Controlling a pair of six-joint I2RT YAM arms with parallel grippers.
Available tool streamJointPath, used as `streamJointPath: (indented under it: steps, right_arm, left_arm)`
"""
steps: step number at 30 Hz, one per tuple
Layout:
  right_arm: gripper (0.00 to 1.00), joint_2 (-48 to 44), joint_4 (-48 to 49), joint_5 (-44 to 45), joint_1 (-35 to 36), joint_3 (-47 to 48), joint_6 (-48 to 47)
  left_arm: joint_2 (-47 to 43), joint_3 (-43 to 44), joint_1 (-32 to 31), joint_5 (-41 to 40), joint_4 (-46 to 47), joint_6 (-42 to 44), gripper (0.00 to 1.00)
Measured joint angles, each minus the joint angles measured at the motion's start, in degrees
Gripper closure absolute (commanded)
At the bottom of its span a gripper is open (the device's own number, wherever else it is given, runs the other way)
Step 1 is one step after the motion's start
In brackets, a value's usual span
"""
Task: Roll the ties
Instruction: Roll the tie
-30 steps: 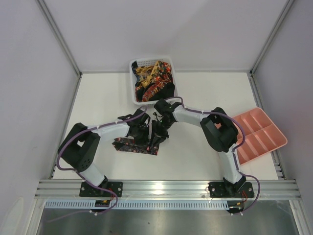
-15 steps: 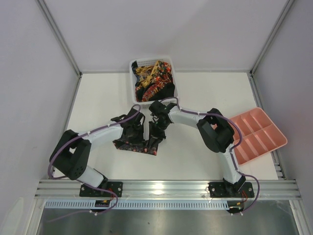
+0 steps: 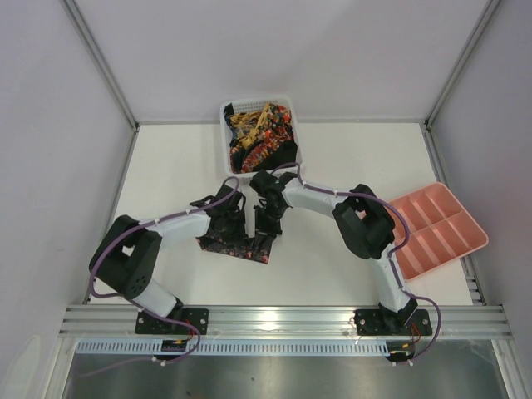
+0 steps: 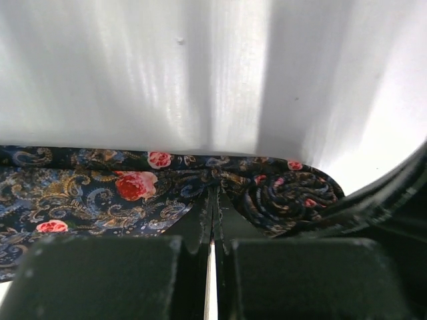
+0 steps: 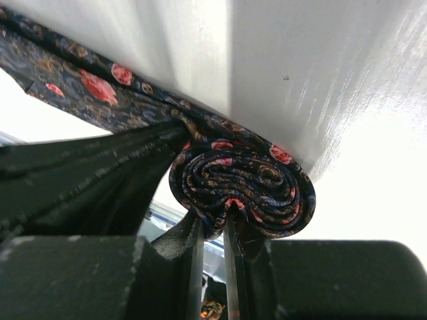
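A dark tie with red roses and paisley lies on the white table (image 3: 166,166), its flat part (image 3: 224,247) left of a rolled part. My right gripper (image 3: 266,234) is shut on the tight roll (image 5: 243,187), pinching its outer layers. The flat length (image 5: 93,90) runs up left from the roll. My left gripper (image 3: 235,226) is shut on the tie's fabric (image 4: 133,193) just left of the roll (image 4: 290,193). More ties (image 3: 259,137) are piled in the white basket at the back.
The white mesh basket (image 3: 226,163) stands at the back centre, just behind both grippers. A pink compartment tray (image 3: 436,229) lies at the right edge. Grey walls enclose the table on three sides.
The left arm's elbow has swung right and its gripper has stayed on the tie. The right gripper has stayed in place on the roll.
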Motion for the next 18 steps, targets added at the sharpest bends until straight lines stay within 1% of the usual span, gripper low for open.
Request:
streamJointPath:
  steps: [4, 5, 7, 8, 9, 12, 14, 18]
  right_arm:
    - [0.9, 1.2, -3.0, 2.1, 0.6, 2.4, 1.1]
    - [0.86, 1.2, -3.7, 2.8, 0.7, 2.4, 1.5]
    - [0.81, 1.2, -4.9, 4.0, 0.9, 2.7, 1.9]
    - [0.72, 1.2, -5.3, 4.5, 1.0, 2.8, 2.3]
    - [0.69, 1.1, -5.6, 4.9, 1.2, 2.9, 2.5]
    - [0.55, 0.8, -6.2, 5.7, 1.5, 2.9, 2.6]
    - [0.52, 0.4, -7.1, 6.3, 1.6, 2.8, 2.3]
    - [0.5, -1.1, -5.7, 6.6, 1.6, 0.9, 1.6]
  left_arm:
    - [-0.3, -0.6, -2.0, -0.1, 1.7, -1.3, 0.99]
    - [-0.4, -0.9, -2.3, -0.1, 2.2, -1.7, 0.99]
    - [-0.9, -1.6, -2.8, 0.0, 3.2, -2.7, 0.99]
    - [-1.0, -1.9, -3.0, 0.0, 3.5, -3.0, 0.99]
    - [-1.1, -2.1, -3.2, 0.0, 3.8, -3.3, 0.99]
    - [-1.3, -2.5, -3.7, 0.1, 4.3, -4.1, 0.99]
    - [-1.7, -2.9, -3.7, 0.5, 4.2, -4.5, 0.99]
    - [-1.7, -3.1, -4.3, 1.2, 4.5, -4.9, 0.99]
